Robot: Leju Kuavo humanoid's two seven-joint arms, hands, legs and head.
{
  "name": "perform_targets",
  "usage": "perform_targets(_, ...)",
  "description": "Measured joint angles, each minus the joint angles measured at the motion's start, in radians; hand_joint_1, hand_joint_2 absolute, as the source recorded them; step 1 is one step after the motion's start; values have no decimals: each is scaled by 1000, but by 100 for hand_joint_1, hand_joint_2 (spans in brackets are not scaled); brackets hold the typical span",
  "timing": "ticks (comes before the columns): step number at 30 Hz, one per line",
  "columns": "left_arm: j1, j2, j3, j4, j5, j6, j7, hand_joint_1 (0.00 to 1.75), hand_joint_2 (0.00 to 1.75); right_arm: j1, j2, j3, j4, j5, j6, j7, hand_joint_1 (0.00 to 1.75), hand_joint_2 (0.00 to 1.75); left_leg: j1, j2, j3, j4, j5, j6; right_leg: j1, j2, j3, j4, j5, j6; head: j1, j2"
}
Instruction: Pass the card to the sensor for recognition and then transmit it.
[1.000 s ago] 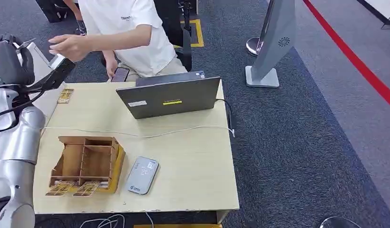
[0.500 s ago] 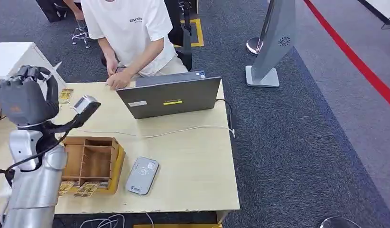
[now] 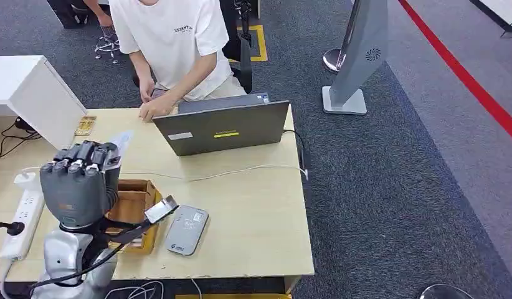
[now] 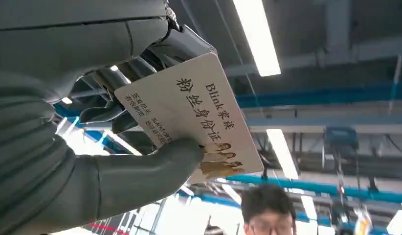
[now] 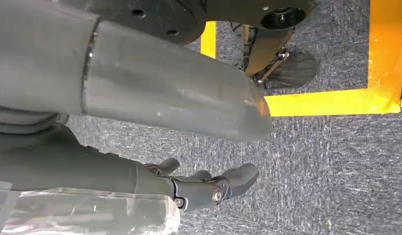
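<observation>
My left hand (image 3: pixel 79 187) is raised in front of me, its dark grey knuckles lined up in a row, above the near left part of the table (image 3: pixel 253 237). It pinches one card (image 4: pixel 189 115) between the thick grey thumb (image 4: pixel 140 171) and the darker fingers behind it. The card is a flat, stiff, pale rectangle with rounded corners, printed with black characters, the word "Blink" and a small gold-brown picture near one corner; in the head view a pale edge of it sticks up past my fingertips.

The card reader (image 3: pixel 187 229) lies flat on the table just beside the wooden box, apart from my hand: one smooth grey slab with rounded corners and a light label on its face. The wooden card box (image 3: pixel 138 205) is one open, brown, partitioned tray, partly hidden behind my hand.

My right hand (image 5: pixel 209 188) hangs over speckled grey carpet crossed by yellow tape; its dark fingers are loosely apart and hold nothing.

The table top is pale wood grain. One grey laptop (image 3: pixel 222 128) stands open on it with its lid towards me, and one thin white cable (image 3: pixel 241 171) runs across the top. One white power strip (image 3: pixel 20 218) lies at the left. A small gold-patterned stack of cards (image 3: pixel 86 125) sits at the far left corner. One person in a white T-shirt (image 3: pixel 172 43) sits behind the laptop.
</observation>
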Motion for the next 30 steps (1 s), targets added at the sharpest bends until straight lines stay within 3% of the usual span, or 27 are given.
perform_targets(11, 79, 37, -64, 122, -42, -72, 24, 175, 175, -4, 5, -22, 0, 16, 18, -13, 0, 0, 0, 0, 0, 0, 0, 0, 0, 0, 0, 0, 0, 0, 0, 0)
perform_targets(30, 87, 40, -121, 233, -69, -94, 34, 175, 175, -10, 8, -23, 0, 34, 21, -6, 0, 0, 0, 0, 0, 0, 0, 0, 0, 0, 0, 0, 0, 0, 0, 0)
